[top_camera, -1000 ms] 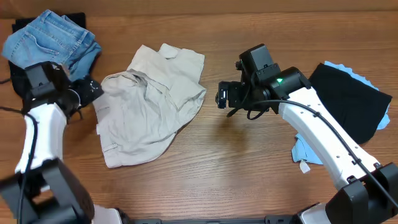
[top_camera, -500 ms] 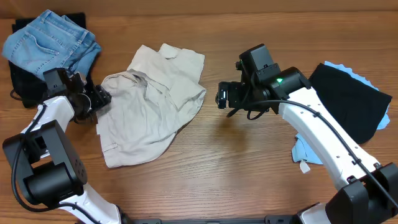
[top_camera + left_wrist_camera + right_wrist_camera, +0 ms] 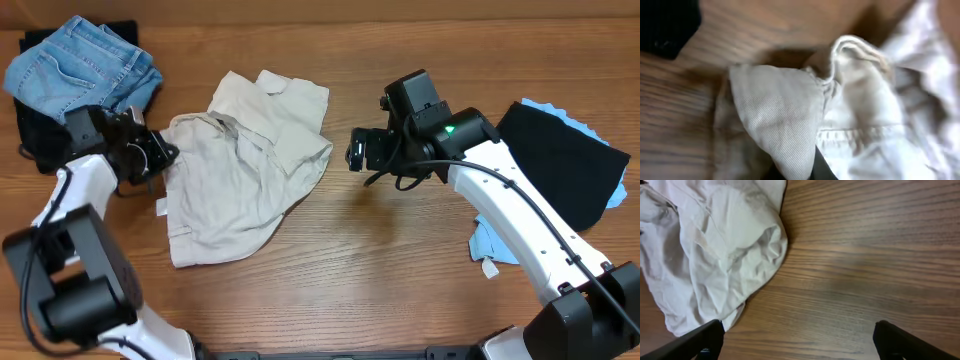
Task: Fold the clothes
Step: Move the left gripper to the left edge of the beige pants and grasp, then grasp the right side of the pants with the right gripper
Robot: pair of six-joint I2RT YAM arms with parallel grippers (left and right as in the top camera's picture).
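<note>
Brown wood-grain bench is carrying everything, and the cream trousers are lying crumpled near its middle, with one part doubled over on top and another trailing toward the near edge. Left of the trousers, a pair of jeans is sitting in a heap. Well to the right of them, a black cloth is lying flat.

The left hand is pressing in at the trousers' left edge, where its camera is showing a raised flap of twill right up close. It is clenched on that flap. The right hand is hovering just right of the trousers with its fingers spread wide, grasping nothing.

The trousers are looking soft, light and limp, so they are likely to sag and drag rather than hold a shape. Their thicker seamed edges and corners are probably the surest places to pinch.
</note>
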